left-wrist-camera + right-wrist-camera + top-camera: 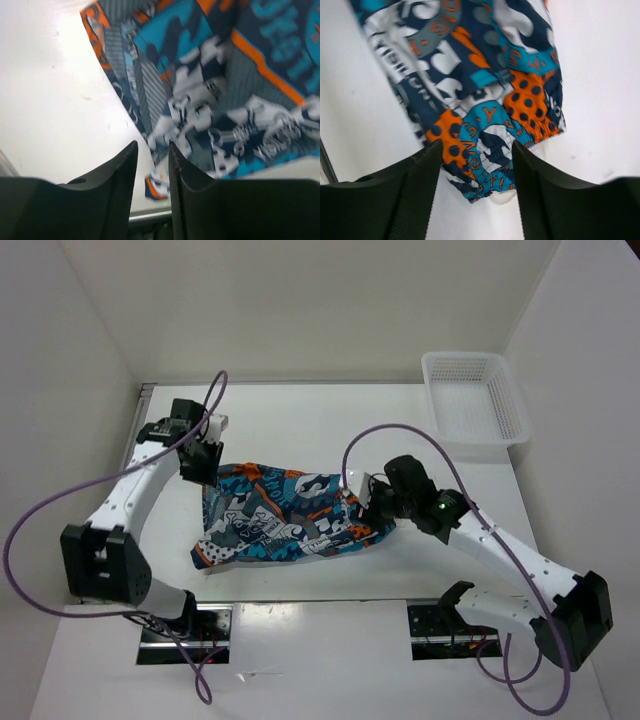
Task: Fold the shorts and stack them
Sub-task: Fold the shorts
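I judge the fold to be the step in hand, not the stacking: the shorts (285,515) lie on the table (300,430) in one rumpled, roughly oblong heap, well apart from the white mesh basket (465,357), off toward my bases and to the left of it, and I see no second garment to stack them on. My left gripper (152,145) hangs at the left corner of the shorts farthest from my bases. Its jaws stand only narrowly apart with nothing between them, and the printed edge of the cloth runs just past the fingertips. My right gripper (477,145) sits over the side of the shorts that faces the basket. Its jaws are wide, straddling a gathered, orange-dotted hem that lies flat under them, loose and not pinched. So neither gripper holds anything. Whether the cloth is already doubled over I cannot tell from above, since the busy print hides the layers. The next move, as I reckon it, calls for both grippers to come down on their own edges and pinch every layer at once, the left one taking its corner and the right one closing over the hem. Then I should carry the basket-side edge across, away from the basket, keeping the cloth taut so the soft fabric does not bunch or slip out of one jaw.
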Controlling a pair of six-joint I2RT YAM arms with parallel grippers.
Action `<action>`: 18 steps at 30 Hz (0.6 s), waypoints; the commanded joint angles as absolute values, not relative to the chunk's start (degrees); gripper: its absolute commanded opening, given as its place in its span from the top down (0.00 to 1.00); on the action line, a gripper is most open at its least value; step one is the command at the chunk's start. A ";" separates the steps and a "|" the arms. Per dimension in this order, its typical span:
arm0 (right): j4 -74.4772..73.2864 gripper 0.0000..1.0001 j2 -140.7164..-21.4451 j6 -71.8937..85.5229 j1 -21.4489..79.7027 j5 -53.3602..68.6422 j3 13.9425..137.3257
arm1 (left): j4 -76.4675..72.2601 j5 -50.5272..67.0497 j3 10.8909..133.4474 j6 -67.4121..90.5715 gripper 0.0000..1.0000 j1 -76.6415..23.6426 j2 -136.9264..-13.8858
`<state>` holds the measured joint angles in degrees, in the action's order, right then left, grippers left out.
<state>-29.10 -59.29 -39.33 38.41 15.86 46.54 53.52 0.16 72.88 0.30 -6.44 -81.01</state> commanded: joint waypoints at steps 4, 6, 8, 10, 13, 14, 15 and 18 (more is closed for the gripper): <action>-22.76 0.42 -67.93 -15.58 24.05 17.83 51.58 | 45.01 7.87 74.70 0.00 0.57 -0.97 -96.04; -22.76 0.42 -71.87 -10.48 19.53 20.82 52.29 | 43.69 11.32 75.23 0.00 0.55 -0.97 -98.34; -22.76 0.42 -73.29 -6.35 15.30 20.83 52.91 | 42.99 13.62 75.85 0.00 0.54 -0.97 -99.40; -21.88 0.42 -73.83 -4.75 14.07 20.83 52.91 | 42.98 15.02 76.38 0.00 0.52 -0.97 -101.42; -21.36 0.42 -75.23 -4.22 13.54 21.35 52.91 | 42.46 16.25 76.38 0.00 0.50 -0.97 -103.27; -20.84 0.42 -75.23 -3.70 13.01 21.36 52.91 | 42.45 16.26 76.38 0.00 0.50 -0.97 -104.05; -20.83 0.42 -75.93 -3.17 13.01 21.36 52.39 | 41.93 16.96 76.38 0.00 0.48 -0.97 -104.67; -20.30 0.42 -76.46 -3.16 12.30 19.87 51.86 | 41.13 17.49 76.90 0.00 0.46 -0.97 -105.99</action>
<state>-23.24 -75.83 -5.52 13.10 20.16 50.26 42.83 14.41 74.72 0.21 -0.93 -104.44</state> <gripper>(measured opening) 0.580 0.535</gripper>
